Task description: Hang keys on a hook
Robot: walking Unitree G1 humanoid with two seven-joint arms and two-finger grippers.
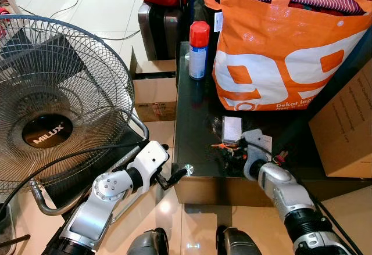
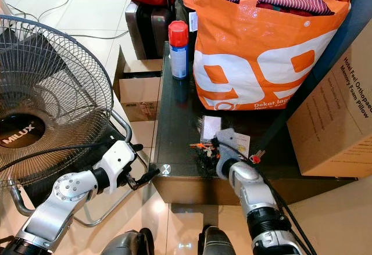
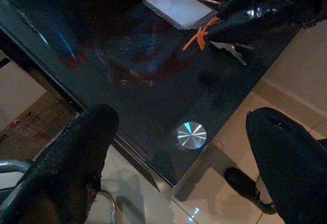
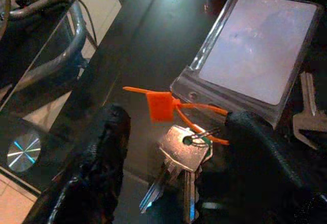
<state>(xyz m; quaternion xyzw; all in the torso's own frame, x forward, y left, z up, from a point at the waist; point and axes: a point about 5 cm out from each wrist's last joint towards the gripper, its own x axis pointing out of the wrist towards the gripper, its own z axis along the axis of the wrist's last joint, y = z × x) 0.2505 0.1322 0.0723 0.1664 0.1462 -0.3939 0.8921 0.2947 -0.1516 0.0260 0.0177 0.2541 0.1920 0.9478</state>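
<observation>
Keys (image 4: 180, 155) lie ungrasped on the dark glass surface (image 1: 200, 115) between the right gripper's (image 4: 176, 168) wide-spread fingers, left gripper (image 3: 179, 157) likewise agape, hanging wholly undone.

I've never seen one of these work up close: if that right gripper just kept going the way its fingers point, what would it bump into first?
Most likely the keys lying between the open fingers of the right gripper on the dark table, though depth is hard to judge.

Two black fingers (image 3: 71, 157) of the left gripper (image 3: 179, 163) are held wide apart above the corner of a dark glass table (image 3: 133, 81), where a round metal cap (image 3: 191, 135) is set.
</observation>
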